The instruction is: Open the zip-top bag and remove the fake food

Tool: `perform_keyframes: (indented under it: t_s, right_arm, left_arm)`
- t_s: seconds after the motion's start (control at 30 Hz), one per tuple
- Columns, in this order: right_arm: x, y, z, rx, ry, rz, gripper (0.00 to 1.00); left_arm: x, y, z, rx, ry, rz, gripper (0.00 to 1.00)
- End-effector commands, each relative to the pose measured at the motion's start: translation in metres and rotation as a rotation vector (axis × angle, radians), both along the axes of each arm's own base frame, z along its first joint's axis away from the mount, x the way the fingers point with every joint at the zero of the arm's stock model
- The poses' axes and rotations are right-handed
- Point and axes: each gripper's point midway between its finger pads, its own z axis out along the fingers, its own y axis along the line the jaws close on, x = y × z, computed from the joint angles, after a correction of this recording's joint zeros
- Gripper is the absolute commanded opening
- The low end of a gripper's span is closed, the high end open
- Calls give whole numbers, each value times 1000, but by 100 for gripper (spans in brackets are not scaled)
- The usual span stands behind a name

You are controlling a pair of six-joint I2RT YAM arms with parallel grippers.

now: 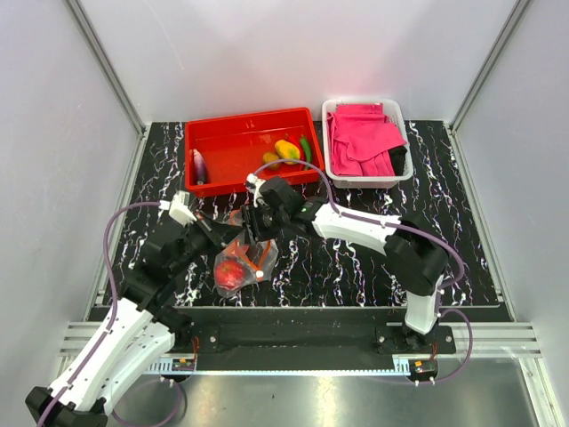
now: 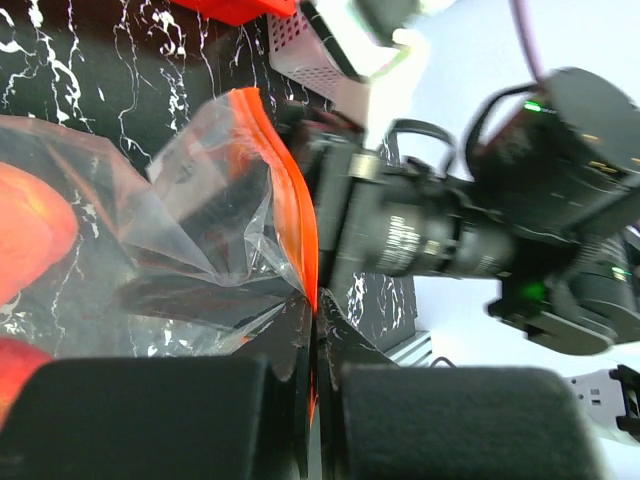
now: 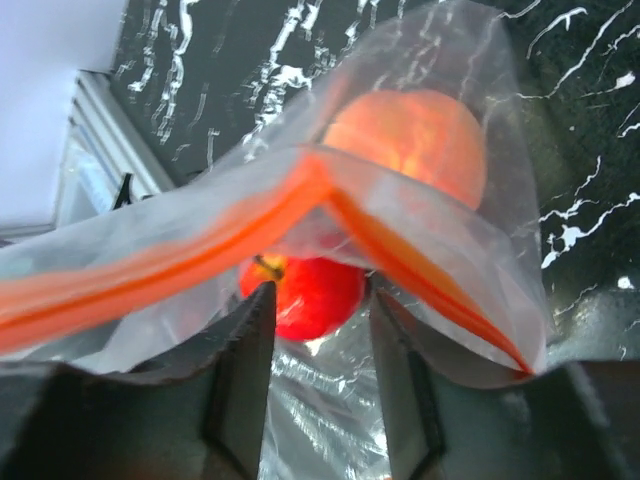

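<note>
The zip-top bag (image 1: 238, 260) lies on the black table between both arms, its mouth raised. My left gripper (image 1: 224, 240) is shut on the bag's red-orange zip strip (image 2: 300, 225), pinching one end of it (image 2: 315, 320). My right gripper (image 1: 258, 222) is open at the bag's mouth (image 3: 318, 300), its fingers reaching under the zip strip (image 3: 230, 238). A red round fruit (image 3: 305, 295) sits just past its fingertips inside the bag, and an orange fruit (image 3: 405, 140) lies deeper in. The red fruit shows through the plastic in the top view (image 1: 233, 274).
A red tray (image 1: 231, 142) at the back holds a purple eggplant (image 1: 199, 166), a yellow-orange mango (image 1: 286, 149) and a green chili (image 1: 306, 148). A white basket (image 1: 331, 147) with pink cloths (image 1: 363, 138) stands to its right. The right arm (image 2: 430, 240) is close beside the left gripper.
</note>
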Motion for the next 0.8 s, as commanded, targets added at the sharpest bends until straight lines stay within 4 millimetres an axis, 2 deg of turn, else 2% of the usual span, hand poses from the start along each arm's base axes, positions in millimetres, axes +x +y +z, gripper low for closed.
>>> perform_keyframes:
  t_s: [0.0, 0.3, 0.4, 0.5, 0.57, 0.6, 0.63, 0.67, 0.77]
  right_arm:
    - [16, 19, 15, 58, -66, -23, 54]
    - [22, 33, -4, 75, -34, -30, 78]
    - [20, 39, -6, 90, -12, -13, 80]
    - [13, 41, -10, 103, 29, 3, 79]
    - [12, 45, -4, 143, 30, 8, 72]
    - [10, 43, -10, 137, 41, 6, 70]
    - [9, 42, -11, 138, 44, 6, 61]
    - [9, 43, -9, 151, 44, 7, 58]
    - [3, 41, -11, 152, 55, 28, 54]
  left_arm:
    - [2, -9, 16, -49, -52, -35, 0]
    - [5, -12, 7, -57, -39, -41, 0]
    - [4, -13, 7, -56, -42, -44, 0]
    - [6, -12, 6, -46, -43, -42, 0]
    - [7, -12, 7, -39, -48, -40, 0]
    - [8, -12, 5, -33, -45, -37, 0]
    - [10, -12, 6, -27, -48, -36, 0]
    - [10, -13, 6, -26, -45, -39, 0]
    - [14, -15, 5, -15, -41, -47, 0]
